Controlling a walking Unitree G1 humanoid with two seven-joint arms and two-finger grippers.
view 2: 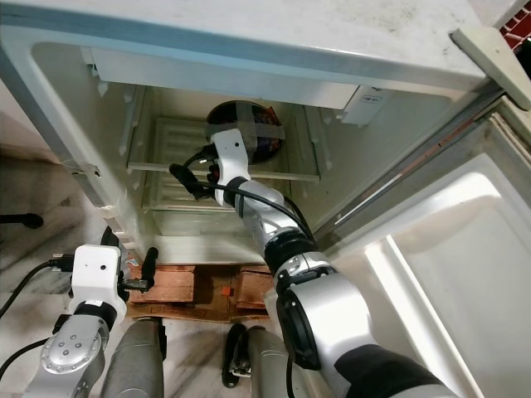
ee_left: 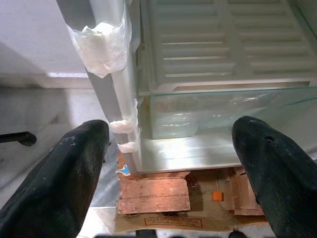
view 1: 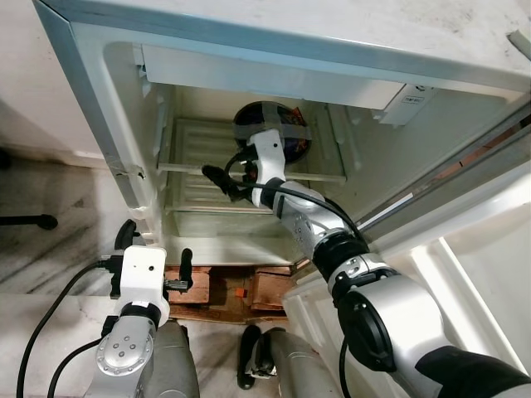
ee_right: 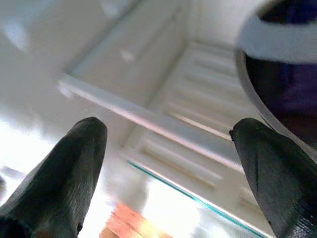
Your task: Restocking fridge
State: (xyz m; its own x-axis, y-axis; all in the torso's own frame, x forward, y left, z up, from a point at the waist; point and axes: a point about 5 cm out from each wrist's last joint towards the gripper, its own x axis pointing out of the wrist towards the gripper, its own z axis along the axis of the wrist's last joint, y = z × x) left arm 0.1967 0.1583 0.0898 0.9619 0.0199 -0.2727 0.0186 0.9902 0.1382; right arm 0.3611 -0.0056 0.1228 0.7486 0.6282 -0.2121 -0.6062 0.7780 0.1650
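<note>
A dark round container (view 1: 286,124) wrapped with grey tape sits on the white ribbed shelf (view 1: 192,141) inside the open fridge. My right arm reaches into the fridge, and my right gripper (view 1: 228,172) hangs open just left of the container, over the shelf's front edge. In the right wrist view the container (ee_right: 285,89) lies beside one fingertip (ee_right: 270,163), outside the gap, and nothing is between the fingers. My left gripper (view 1: 156,240) stands open and holds nothing, low outside the fridge by its left wall. It faces the glass-fronted drawer (ee_left: 223,111).
The fridge door (view 1: 473,274) stands open at the right. The fridge rests on bricks and cardboard (view 1: 224,290) on a marble floor. White tape patches (ee_left: 101,44) stick to the fridge's left edge. The left part of the shelf is bare.
</note>
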